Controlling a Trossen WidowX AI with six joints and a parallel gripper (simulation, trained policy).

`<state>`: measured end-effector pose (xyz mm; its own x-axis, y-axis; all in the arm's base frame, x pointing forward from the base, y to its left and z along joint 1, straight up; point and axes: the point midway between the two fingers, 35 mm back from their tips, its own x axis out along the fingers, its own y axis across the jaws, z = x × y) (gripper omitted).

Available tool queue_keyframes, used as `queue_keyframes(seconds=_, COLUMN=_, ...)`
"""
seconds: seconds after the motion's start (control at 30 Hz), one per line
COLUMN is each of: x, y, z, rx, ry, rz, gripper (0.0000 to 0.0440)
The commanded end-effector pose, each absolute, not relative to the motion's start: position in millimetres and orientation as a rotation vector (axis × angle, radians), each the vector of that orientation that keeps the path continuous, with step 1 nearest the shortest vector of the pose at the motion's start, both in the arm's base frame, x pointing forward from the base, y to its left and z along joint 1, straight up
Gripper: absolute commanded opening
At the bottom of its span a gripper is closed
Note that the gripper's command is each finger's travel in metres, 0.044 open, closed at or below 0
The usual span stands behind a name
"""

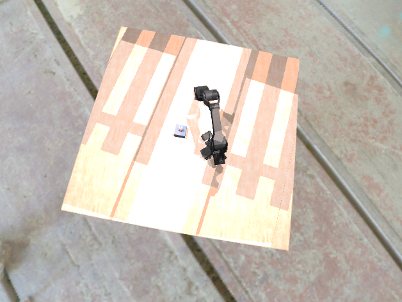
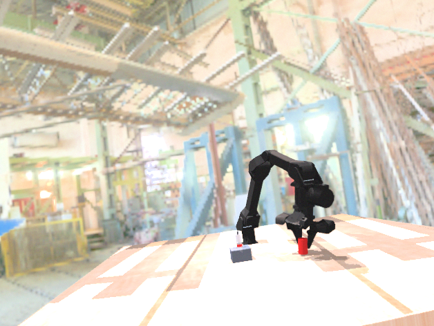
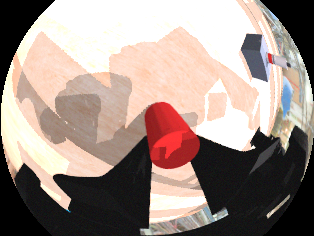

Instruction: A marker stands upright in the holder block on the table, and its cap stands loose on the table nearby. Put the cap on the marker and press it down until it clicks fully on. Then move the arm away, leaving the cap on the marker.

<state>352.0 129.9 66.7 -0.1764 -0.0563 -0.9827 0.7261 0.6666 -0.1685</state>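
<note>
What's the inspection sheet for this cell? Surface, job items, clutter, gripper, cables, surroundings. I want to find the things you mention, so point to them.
Surface: wooden table (image 1: 162, 194) (image 2: 245, 298) (image 3: 37, 80), patches of strong glare and shadow.
Marker: uncapped, upright in the holder (image 1: 177, 134) (image 2: 240, 255) (image 3: 254, 57); marker (image 1: 180, 127) (image 2: 239, 239) (image 3: 280, 61) has its tip up.
Cap: red cap (image 2: 303, 246) (image 3: 165, 120) standing upright on the table, away from the holder; hidden in the top view.
Clutter: nothing seen.
Gripper: fingertips of the gripper (image 1: 210, 149) (image 2: 303, 243) (image 3: 173, 137) beside the cap on opposite sides; firm grip cannot be confirmed.
Cables: nothing seen.
Surroundings: industrial hall, blue steel frame (image 2: 343, 140), yellow barrier (image 2: 41, 228).
</note>
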Motion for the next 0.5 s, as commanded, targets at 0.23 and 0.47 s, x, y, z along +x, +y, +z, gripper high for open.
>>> queue_keyframes(seconds=0.23, x=346.5, y=111.6, z=109.3, rx=0.565, ry=1.571, rz=-0.739, gripper=0.0068)
queue_keyframes(seconds=0.47, x=342.0, y=90.0, z=132.6, rx=0.590, ry=1.565, rz=-0.746, gripper=0.0057)
